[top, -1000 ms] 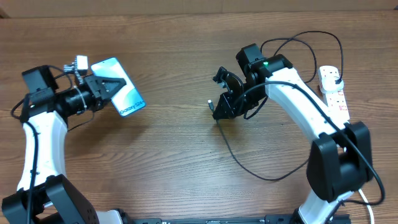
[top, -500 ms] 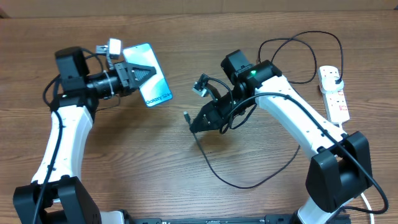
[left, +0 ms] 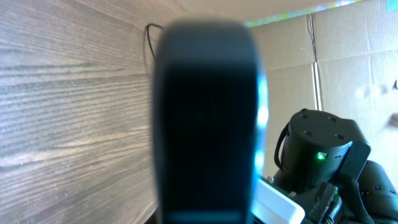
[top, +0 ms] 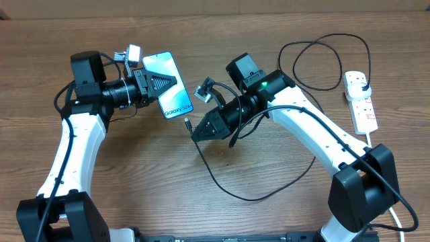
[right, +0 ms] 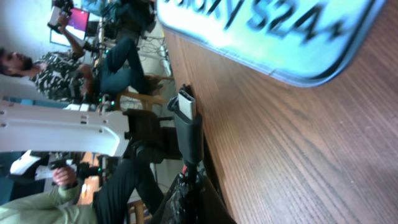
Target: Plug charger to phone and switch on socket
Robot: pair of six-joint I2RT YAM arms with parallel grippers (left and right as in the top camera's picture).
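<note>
My left gripper (top: pixel 156 86) is shut on the phone (top: pixel 173 82), held above the table at upper left of centre with its cyan "Galaxy S24" screen up. In the left wrist view the phone (left: pixel 208 124) is a dark blur filling the middle. My right gripper (top: pixel 201 130) is shut on the charger (top: pixel 222 185) close behind its connector tip (top: pixel 187 122), which sits just below the phone's lower end. In the right wrist view the tip (right: pixel 186 106) points up towards the phone's edge (right: pixel 273 37), a short gap apart. The socket (top: pixel 360 101) lies at far right.
The black cable loops across the table in front of my right arm and curls back behind it (top: pixel 322 64) to a black plug (top: pixel 363 83) in the socket. The socket's thick white cord (top: pixel 371 138) runs down the right edge. Cardboard walls stand behind the table.
Both arms have moved toward each other. The phone has come right and turned more upright. The connector tip has moved left to just under the phone.
</note>
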